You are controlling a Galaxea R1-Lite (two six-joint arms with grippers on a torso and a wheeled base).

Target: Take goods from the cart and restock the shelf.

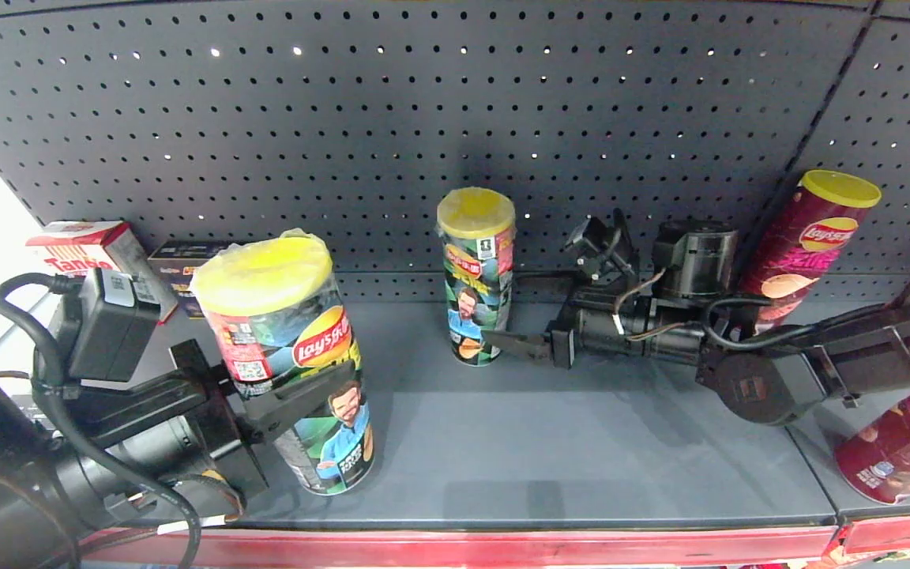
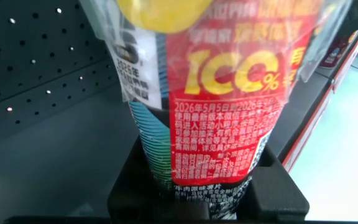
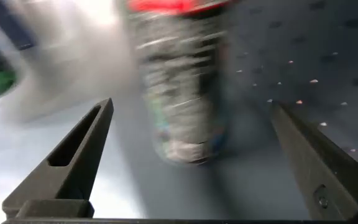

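- The chip can (image 1: 289, 356) with the yellow lid is in my left gripper (image 1: 297, 407). My fingers are closed against its sides about halfway down, and it is tilted a little.
- Its base is at the front of the grey shelf (image 1: 565, 450), left of the middle. I cannot tell whether it rests on the board.
- In my left wrist view the can (image 2: 216, 93) rises straight out of the left gripper (image 2: 207, 193).
- A second can (image 1: 476, 276) of the same kind stands upright farther back, near the pegboard (image 1: 423, 118).
- My right gripper (image 1: 514, 345) is low beside that can, its fingers spread wide and holding nothing. My right wrist view shows the can (image 3: 182, 81) just beyond the right gripper (image 3: 191, 106).
- Two maroon cans stand to the right: one (image 1: 806, 245) leans at the back, the other (image 1: 905, 450) is near the front.
- A red-and-white box (image 1: 84, 249) and a dark box (image 1: 182, 273) sit at the back left.
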